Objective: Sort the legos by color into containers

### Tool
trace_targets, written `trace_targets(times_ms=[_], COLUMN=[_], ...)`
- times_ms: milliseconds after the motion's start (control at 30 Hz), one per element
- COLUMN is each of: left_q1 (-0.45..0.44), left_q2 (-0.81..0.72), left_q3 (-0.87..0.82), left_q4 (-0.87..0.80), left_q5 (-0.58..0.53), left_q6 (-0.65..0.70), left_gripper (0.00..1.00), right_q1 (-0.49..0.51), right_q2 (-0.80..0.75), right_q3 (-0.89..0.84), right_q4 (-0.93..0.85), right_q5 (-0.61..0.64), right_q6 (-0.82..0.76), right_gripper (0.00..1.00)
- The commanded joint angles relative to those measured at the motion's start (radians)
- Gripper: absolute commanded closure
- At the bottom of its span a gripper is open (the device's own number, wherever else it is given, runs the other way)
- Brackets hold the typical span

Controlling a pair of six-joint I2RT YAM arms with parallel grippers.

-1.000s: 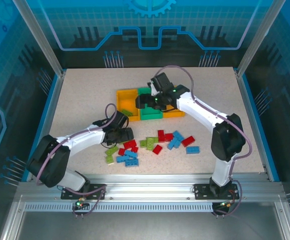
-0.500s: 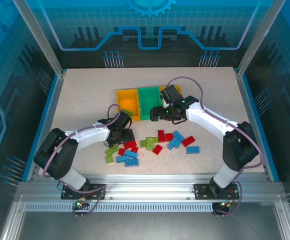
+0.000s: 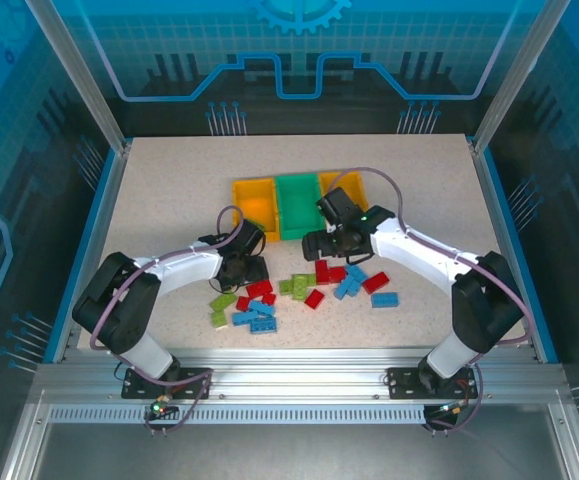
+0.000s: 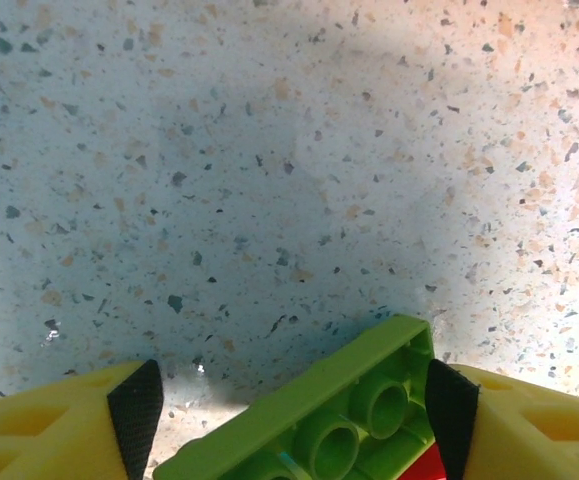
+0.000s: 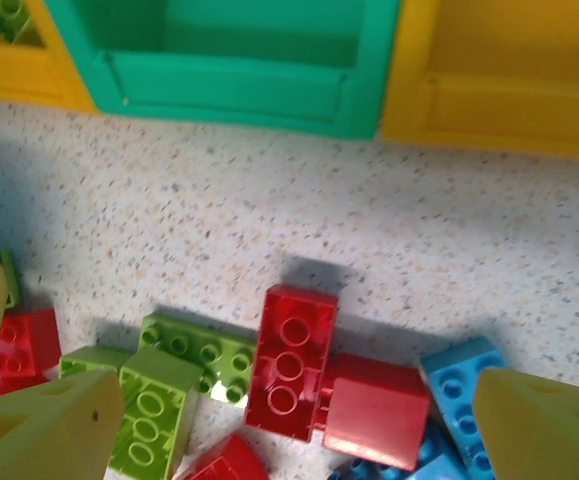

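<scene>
Progress: early — you have one lime brick (image 5: 4,15) in the left yellow bin (image 5: 9,80), possibly more | legos (image 3: 314,298) mostly loose, just near of the containers (image 3: 279,205) | left gripper (image 4: 291,405) spread astride a lime lego (image 4: 339,420) | right gripper (image 5: 304,420) wide, empty

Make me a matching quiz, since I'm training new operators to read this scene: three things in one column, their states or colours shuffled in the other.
1. left gripper
2. right gripper
3. middle bin

A. green plastic
B. fingers either side of a lime brick
C. open over a red brick

Pairs: 1-B, 2-C, 3-A.
</scene>
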Motion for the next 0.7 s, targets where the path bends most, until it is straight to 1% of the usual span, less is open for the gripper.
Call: trace_targets(times_ms=[0,133,267,333,400,467,667], left_q1=[-0.002,0.000,0.001,0.002,0.003,0.003,0.009], left_q2=[0.016,0.027,0.039,0.044,0.047,0.047,0.027], left_q3=[0.021,0.035,0.050,0.054,0.057,0.056,0.071], left_q4=[-0.004,0.001,0.004,0.005,0.009,0.010,0.004], left_q5=[-0.018,-0.021,-0.024,-0.024,-0.024,-0.024,-0.032], left_q6=[-0.007,0.000,0.005,0.008,0.008,0.008,0.009], left_gripper=[0.29,0.34,0.44,0.48,0.55,0.59,0.59], right_q1=[0.045,0.059,0.067,0.069,0.070,0.069,0.071], right_q2=[0.012,0.021,0.019,0.017,0.016,0.015,0.011], right_q3=[-0.011,-0.021,-0.014,-0.011,-0.011,-0.013,-0.017], right_q4=[-0.031,-0.020,-0.031,-0.038,-0.040,-0.041,-0.041], right_q5=[0.043,0.039,0.052,0.062,0.067,0.070,0.073], right_q6=[0.026,0.049,0.052,0.052,0.054,0.055,0.062], right_gripper=[0.08,0.08,0.08,0.08,0.08,0.08,0.08])
